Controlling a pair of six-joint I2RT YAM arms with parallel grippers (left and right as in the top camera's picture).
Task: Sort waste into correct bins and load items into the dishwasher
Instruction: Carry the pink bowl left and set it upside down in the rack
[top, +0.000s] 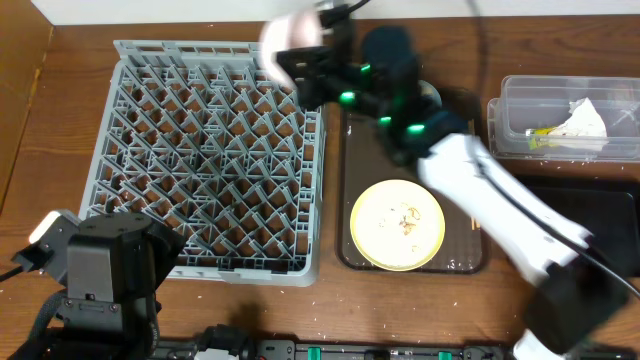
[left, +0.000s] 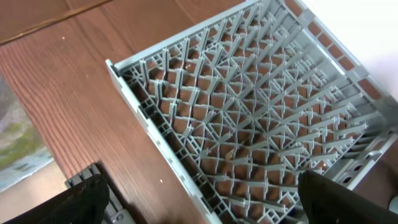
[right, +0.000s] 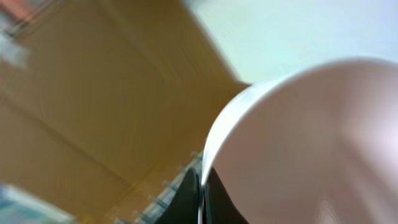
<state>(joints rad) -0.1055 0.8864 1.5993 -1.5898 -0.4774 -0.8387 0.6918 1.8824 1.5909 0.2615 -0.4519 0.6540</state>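
The right gripper clamps the white bowl by its rim (a thin hold); it could slip, dropping onto the grey rack corner beneath.

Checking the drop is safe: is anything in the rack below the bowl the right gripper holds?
Nothing visible. The bowl hangs in the right gripper over a corner of the rack, which holds no dishes.

Grey lattice rack, pale yellow plate, dark brown tray, white bowl.
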